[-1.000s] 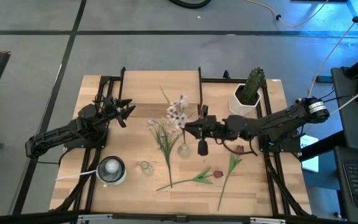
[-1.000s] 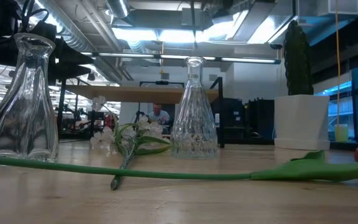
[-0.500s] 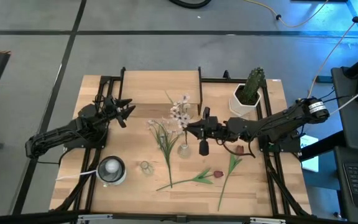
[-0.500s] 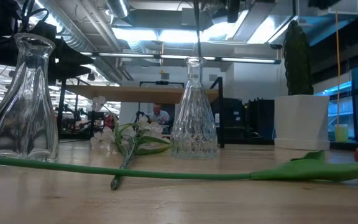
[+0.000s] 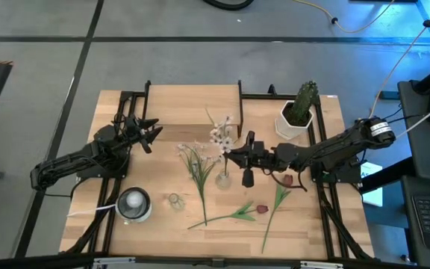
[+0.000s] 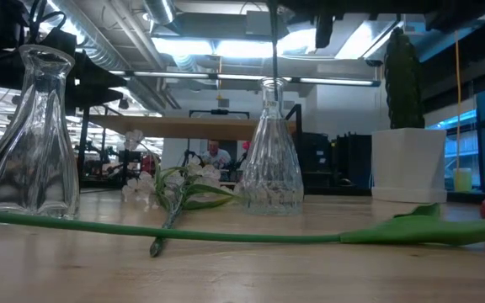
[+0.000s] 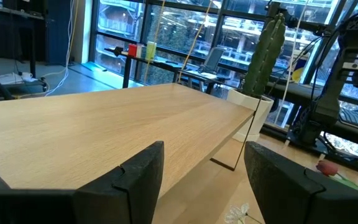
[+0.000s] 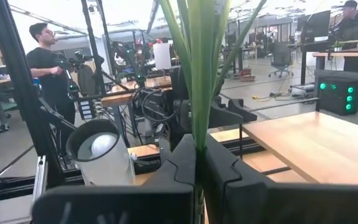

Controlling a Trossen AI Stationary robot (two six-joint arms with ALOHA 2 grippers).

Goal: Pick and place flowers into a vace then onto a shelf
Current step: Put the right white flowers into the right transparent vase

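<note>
My right end effector [image 5: 232, 155] is clamped on a thin green white-blossomed stem [image 5: 219, 136] above the small clear glass vase [image 5: 222, 179]. The stem looks light and floppy, so gripping low seems wise. My left end effector [image 5: 149, 132] waits apart, far left.

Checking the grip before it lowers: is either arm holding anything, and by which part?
The right gripper pinches a white-blossom flower by its green stem, above the vase. The left gripper is open, holding nothing.

Two clear glass vases [image 6: 30, 135] [image 6: 271, 147], two white-blossom stems [image 5: 219, 134] [image 5: 198, 163], two red-bud stems [image 5: 226, 214] [image 5: 275, 205], one green cactus in a white pot [image 5: 298, 109], one low light-wood shelf [image 5: 192, 101].
</note>
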